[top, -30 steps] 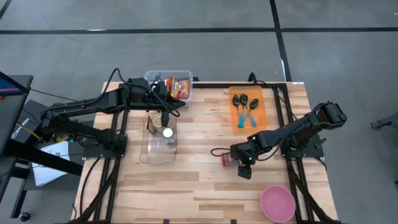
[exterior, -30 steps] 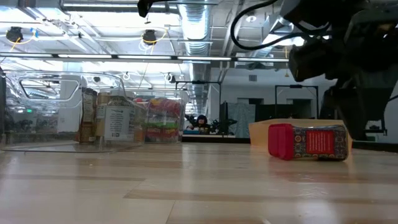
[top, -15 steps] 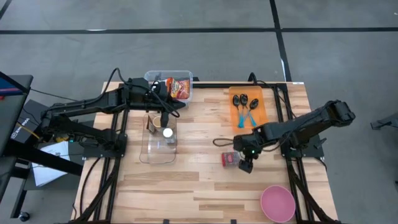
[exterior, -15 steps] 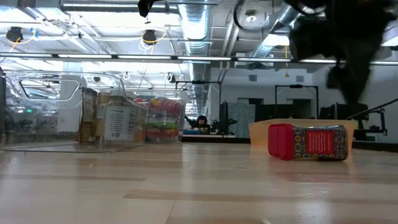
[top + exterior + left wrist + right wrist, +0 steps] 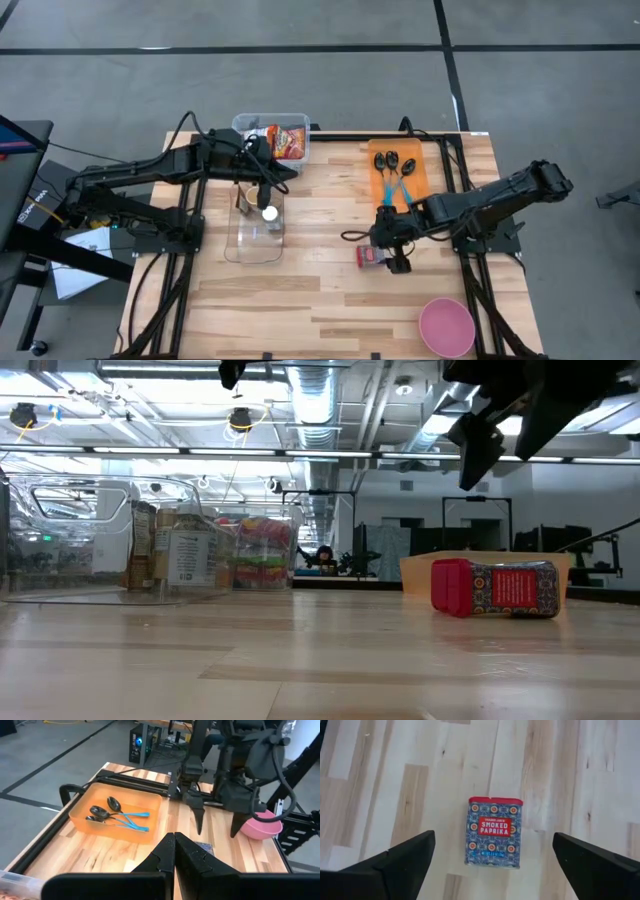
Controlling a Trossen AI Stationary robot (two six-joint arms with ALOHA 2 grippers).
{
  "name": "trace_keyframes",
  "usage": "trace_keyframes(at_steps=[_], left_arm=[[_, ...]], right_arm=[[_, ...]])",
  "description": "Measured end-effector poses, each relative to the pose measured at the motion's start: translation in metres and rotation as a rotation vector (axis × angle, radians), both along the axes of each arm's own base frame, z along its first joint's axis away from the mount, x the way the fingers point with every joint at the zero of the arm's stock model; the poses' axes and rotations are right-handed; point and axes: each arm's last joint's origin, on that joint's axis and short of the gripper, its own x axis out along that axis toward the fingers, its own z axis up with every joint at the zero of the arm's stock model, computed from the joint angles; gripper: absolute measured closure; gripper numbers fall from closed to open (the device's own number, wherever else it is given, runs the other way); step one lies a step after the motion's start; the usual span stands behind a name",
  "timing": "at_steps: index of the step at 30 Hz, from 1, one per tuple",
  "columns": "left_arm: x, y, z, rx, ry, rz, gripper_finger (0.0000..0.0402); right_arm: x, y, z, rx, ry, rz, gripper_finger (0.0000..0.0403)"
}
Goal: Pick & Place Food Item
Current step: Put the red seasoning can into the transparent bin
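Observation:
A smoked paprika tin (image 5: 492, 832), blue-patterned with a red cap, lies on its side on the wooden table (image 5: 330, 300), right of centre (image 5: 370, 257) (image 5: 497, 589). My right gripper (image 5: 492, 865) hangs open above it and points steeply down, one finger on either side of the tin and well clear of it (image 5: 216, 825). My left gripper (image 5: 174, 852) is shut and empty. It is held above the clear container (image 5: 255, 235) at the table's left.
The clear container holds jars, among them one with a white lid (image 5: 268, 212). A second clear bin (image 5: 275, 135) with red packets stands at the far edge. An orange tray (image 5: 400, 172) with spoons is at the far right, and a pink bowl (image 5: 446, 326) at the near right.
My right gripper has risen from table height beside the tin to well above it, rolling about its own axis and tipping more steeply downward. The tin has stayed lying where it was.

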Motion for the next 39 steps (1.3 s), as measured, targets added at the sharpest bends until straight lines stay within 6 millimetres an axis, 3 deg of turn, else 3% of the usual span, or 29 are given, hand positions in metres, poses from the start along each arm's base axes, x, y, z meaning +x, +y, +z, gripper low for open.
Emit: trace_keyframes(at_steps=[5,11,29,34,39], left_arm=[[0.0,-0.001,-0.001,-0.001,0.006,-0.004,0.0402],[0.0,-0.001,-0.001,-0.003,0.006,-0.002,0.0402],[-0.001,-0.001,-0.002,-0.024,0.021,0.004,0.0402],[-0.001,-0.001,-0.002,-0.024,0.021,0.004,0.0402],[-0.001,-0.001,-0.002,-0.024,0.021,0.004,0.0402]], right_arm=[[-0.001,-0.002,-0.01,0.027,0.018,-0.056,0.0005],[0.013,0.0,-0.039,0.052,0.137,-0.129,0.0004],[0.028,0.027,-0.108,-0.206,0.305,-0.068,0.0005],[0.028,0.029,-0.114,-0.205,0.331,-0.131,0.0019],[0.026,0.028,-0.109,-0.2,0.31,-0.154,0.0064]])
